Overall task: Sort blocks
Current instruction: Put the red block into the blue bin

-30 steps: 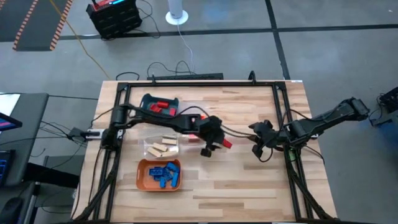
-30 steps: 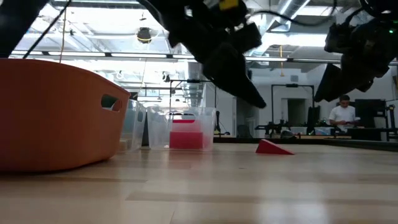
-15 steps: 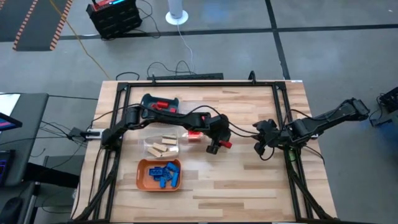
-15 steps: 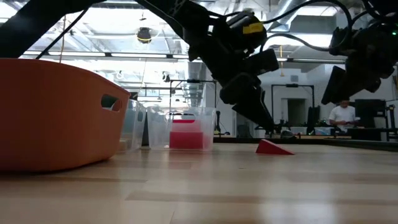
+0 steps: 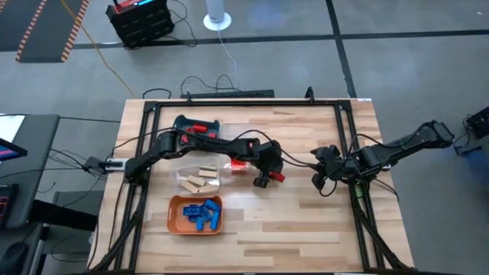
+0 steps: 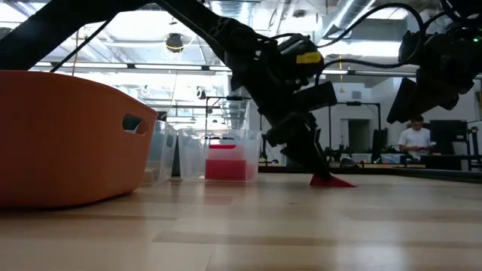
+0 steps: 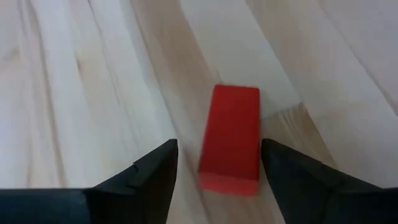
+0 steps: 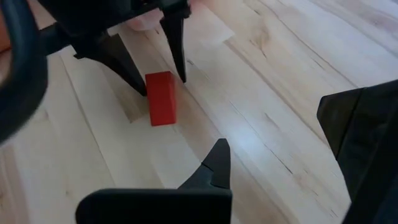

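The left claw [image 5: 265, 178] is reaching down near the middle of the tabletop [image 5: 306, 221], its fingers [image 7: 149, 171] standing wide apart on either side of a single red block [image 7: 230, 138] that is lying flat on the wood; in the left wrist view bare gaps are showing between the block and each finger, so nothing is being gripped. From the low view the same claw [image 6: 316, 169] is tilting down until its tips are sitting at the red block [image 6: 331, 180] on the surface. The right claw [image 5: 319, 182] is hanging off to the right, above the tabletop and apart from the block, with its fingers closed on nothing. The remaining blocks are lying sorted in trays to the left: blue blocks [image 5: 203, 213] are sitting in the orange tray [image 5: 174, 216], tan blocks [image 5: 201, 179] are resting in a clear tray [image 5: 183, 182], red blocks [image 5: 199, 131] are lying in the teal tray [image 5: 183, 123], and another clear tray [image 6: 224, 150] is holding red pieces just behind the left arm. In the room beyond, a person [image 6: 413, 140] is standing at a bench.
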`<move>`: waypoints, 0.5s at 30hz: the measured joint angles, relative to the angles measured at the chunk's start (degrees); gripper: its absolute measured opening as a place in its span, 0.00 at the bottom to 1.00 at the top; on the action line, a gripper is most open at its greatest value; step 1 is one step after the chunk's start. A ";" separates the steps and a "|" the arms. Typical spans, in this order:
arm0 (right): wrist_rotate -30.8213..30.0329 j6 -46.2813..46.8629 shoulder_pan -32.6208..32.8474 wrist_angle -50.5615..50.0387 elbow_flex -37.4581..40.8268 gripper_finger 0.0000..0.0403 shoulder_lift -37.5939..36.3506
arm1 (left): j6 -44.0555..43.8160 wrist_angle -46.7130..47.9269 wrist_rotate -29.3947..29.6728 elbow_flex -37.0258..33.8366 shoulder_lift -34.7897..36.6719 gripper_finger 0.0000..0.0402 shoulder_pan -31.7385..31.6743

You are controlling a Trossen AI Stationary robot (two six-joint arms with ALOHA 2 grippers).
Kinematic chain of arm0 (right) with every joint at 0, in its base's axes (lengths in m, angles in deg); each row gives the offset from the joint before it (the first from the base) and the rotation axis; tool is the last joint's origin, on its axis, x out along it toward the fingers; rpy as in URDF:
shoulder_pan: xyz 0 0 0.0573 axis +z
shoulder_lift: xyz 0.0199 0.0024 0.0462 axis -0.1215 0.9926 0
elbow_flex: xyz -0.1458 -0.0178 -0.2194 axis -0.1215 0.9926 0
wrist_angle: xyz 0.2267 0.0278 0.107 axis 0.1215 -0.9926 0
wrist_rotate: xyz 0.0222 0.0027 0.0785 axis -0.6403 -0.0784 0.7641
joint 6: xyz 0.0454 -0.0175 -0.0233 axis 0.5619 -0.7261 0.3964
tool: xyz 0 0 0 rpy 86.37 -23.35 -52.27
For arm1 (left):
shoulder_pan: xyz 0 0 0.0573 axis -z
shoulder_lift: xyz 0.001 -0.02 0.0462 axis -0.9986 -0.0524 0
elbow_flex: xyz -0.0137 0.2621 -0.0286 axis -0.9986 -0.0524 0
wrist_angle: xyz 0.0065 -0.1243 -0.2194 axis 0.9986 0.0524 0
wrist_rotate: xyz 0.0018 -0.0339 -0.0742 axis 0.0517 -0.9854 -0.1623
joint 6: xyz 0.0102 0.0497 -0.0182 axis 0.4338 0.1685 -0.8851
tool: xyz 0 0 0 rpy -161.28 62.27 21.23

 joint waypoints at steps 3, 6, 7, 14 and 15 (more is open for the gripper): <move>-0.11 -0.01 0.07 0.09 0.00 0.00 -0.02 | -0.09 0.02 -0.76 0.07 0.08 0.56 -0.22; -0.11 -0.01 0.07 0.07 0.00 0.00 -0.02 | 0.71 1.16 -1.28 0.05 -0.01 0.52 -0.10; -0.11 -0.01 0.07 0.07 0.00 0.00 -0.02 | 1.08 1.66 -1.51 0.05 -0.01 0.50 0.05; -0.11 0.00 0.07 0.06 0.00 0.00 0.00 | 2.20 1.99 -0.74 0.07 -0.77 0.35 1.17; -0.11 0.00 0.07 0.09 0.00 0.00 0.00 | 2.10 1.81 -0.33 0.07 -0.76 0.33 1.26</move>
